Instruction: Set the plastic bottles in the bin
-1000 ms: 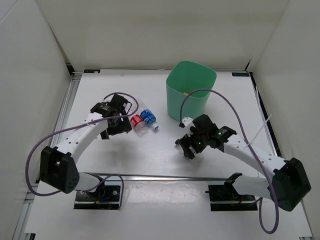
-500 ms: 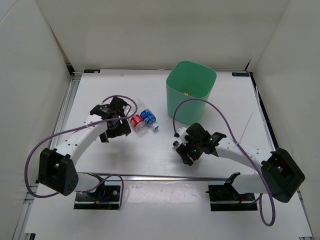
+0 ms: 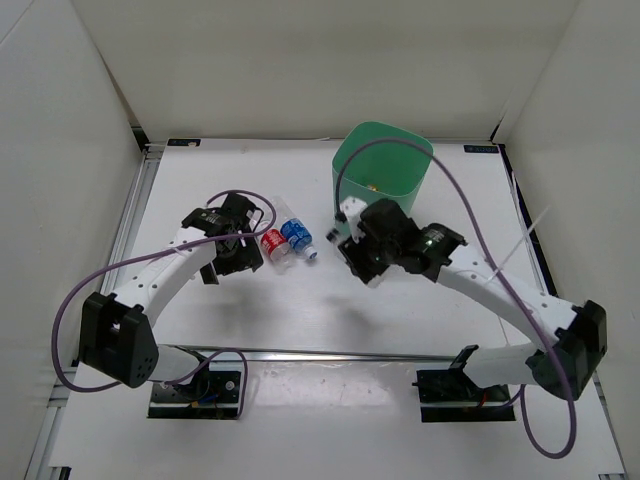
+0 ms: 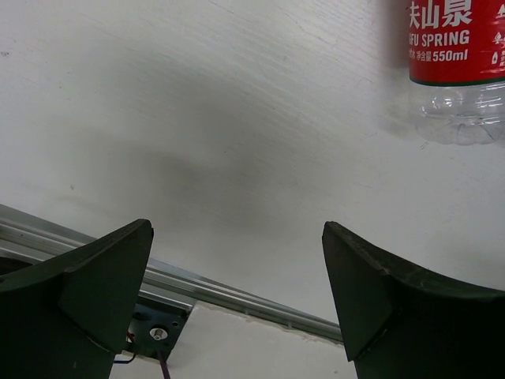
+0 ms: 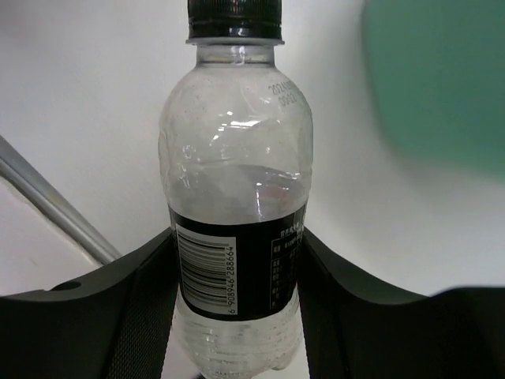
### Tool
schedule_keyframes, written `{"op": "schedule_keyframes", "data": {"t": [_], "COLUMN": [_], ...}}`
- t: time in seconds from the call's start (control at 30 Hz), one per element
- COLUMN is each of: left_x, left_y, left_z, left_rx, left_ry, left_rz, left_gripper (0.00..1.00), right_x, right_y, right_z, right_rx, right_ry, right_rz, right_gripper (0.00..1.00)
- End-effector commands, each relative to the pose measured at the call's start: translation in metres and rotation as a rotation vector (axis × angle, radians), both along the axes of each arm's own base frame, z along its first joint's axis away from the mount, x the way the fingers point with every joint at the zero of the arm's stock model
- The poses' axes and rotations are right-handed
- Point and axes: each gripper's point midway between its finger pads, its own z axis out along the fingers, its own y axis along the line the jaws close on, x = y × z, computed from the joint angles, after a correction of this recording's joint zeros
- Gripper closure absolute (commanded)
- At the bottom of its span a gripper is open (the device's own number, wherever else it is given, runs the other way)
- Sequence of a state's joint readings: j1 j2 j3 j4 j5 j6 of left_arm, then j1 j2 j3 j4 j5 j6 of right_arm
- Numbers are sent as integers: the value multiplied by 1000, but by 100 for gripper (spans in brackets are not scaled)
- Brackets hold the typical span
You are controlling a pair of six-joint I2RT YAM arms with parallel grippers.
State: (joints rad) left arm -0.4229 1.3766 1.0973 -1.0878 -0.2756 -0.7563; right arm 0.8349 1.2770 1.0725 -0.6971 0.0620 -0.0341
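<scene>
Right wrist view: the fingers (image 5: 142, 292) of the right gripper (image 5: 237, 276) are clamped on the dark label of the black-capped bottle (image 5: 235, 158). Its cap points to 12 o'clock, and the bin (image 5: 434, 79) is a green blur at 2 o'clock. In the top view the bin stands close at 1 o'clock of that gripper. An orange speck (image 3: 372, 186) inside it is probably the orange bottle, so one looks done and one is in hand. The left gripper (image 4: 237, 268) is spread wide and empty. On the table (image 4: 197, 118) at its 1 o'clock lies the red-label bottle (image 4: 458, 47), with the blue-label bottle (image 3: 297, 236) just beside it. Both are left to do.
</scene>
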Motion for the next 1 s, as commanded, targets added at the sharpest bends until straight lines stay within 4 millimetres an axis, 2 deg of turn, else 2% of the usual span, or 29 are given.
{"op": "schedule_keyframes", "data": {"t": [0.0,0.03,0.1,0.13,0.17,0.2,0.23,0.3,0.33,0.4,0.47,0.5,0.63,0.7,0.77,0.8,0.83,0.9,0.97], "left_x": [13,11,13,13,16,16,18,23,22,29,32,32,38,42,43,43,41,41,41], "left_y": [-8,-7,-8,-7,-9,-8,-9,-11,-12,-15,-16,-16,-13,-21,-24,-26,-25,-25,-25], "left_z": [15,12,15,12,12,12,15,20,17,26,28,28,34,38,38,36,33,33,30], "left_rx": [-34,-27,-30,-21,-21,-18,-21,-24,-24,-30,-27,-24,-16,-51,-67,-72,-68,-68,-65], "left_ry": [-69,-59,-68,-54,-54,-52,-61,-72,-58,-85,-87,-86,-105,-120,-126,-114,-105,-105,-97], "left_rz": [-12,-20,-20,-30,-30,-39,-39,-47,-60,-74,-84,-92,-97,-125,-130,-133,-133,-133,-133], "left_gripper": [0,0,0,0,0,0,0,0,0,0,0,0,0,0,0,0,0,0,0], "right_x": [12,26,51,76,91,103,121,138,152,165,173,178,187,197,207,212,214,217,215], "right_y": [23,29,27,18,16,11,4,4,1,4,3,3,-3,-21,-44,-49,-53,-53,-50], "right_z": [81,122,162,171,186,219,228,245,241,240,244,236,228,231,231,227,231,227,229], "right_rx": [90,151,171,126,136,171,188,221,196,202,200,175,168,163,155,142,157,160,185], "right_ry": [-170,-269,-388,-438,-466,-523,-550,-595,-598,-596,-613,-608,-596,-613,-619,-614,-619,-607,-590], "right_rz": [6,-16,-82,-166,-208,-247,-297,-314,-349,-382,-418,-431,-474,-537,-616,-630,-650,-655,-658], "right_gripper": [82,82,82,82,82,82,84,84,84,82,74,69,50,56,57,57,57,29,12]}}
